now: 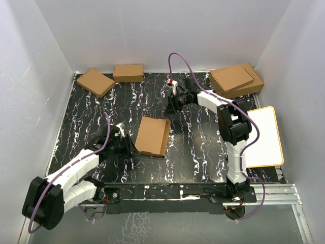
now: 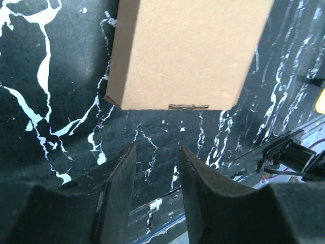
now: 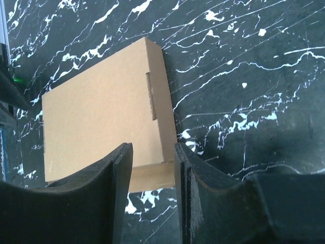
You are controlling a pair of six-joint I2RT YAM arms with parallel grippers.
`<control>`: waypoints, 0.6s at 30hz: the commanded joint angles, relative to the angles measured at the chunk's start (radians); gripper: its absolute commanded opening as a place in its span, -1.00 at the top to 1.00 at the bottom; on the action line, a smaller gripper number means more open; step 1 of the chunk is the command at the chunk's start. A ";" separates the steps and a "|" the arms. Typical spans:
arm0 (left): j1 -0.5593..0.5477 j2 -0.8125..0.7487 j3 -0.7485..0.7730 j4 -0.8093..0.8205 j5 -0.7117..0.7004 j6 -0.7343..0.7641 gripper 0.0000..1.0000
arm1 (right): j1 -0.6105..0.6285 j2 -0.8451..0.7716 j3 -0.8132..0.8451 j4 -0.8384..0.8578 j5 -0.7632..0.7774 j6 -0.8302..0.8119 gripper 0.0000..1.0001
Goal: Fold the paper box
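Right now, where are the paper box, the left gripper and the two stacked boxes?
paper box (image 1: 152,136), top external view, middle of its top face.
left gripper (image 2: 157,152), left wrist view, midway between its fingertips.
stacked boxes (image 1: 232,77), top external view, upper box's top face.

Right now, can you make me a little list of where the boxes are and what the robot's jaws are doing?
paper box: closed up, lying flat in the middle
left jaws: a bit open, empty, just short of the box
right jaws: a bit open, empty, by the box's far edge
small brown boxes: two, far left corner
bigger brown boxes: two, stacked, far right corner
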 commanded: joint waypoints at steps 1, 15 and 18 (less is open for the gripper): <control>-0.006 0.071 -0.007 0.024 0.010 0.015 0.24 | 0.028 0.052 0.108 -0.066 -0.016 0.006 0.13; -0.005 0.315 0.079 0.174 -0.087 0.053 0.22 | 0.041 0.124 0.142 -0.133 -0.016 -0.024 0.15; -0.005 0.340 0.102 0.180 -0.108 0.062 0.22 | 0.042 0.088 0.103 -0.134 -0.015 -0.040 0.19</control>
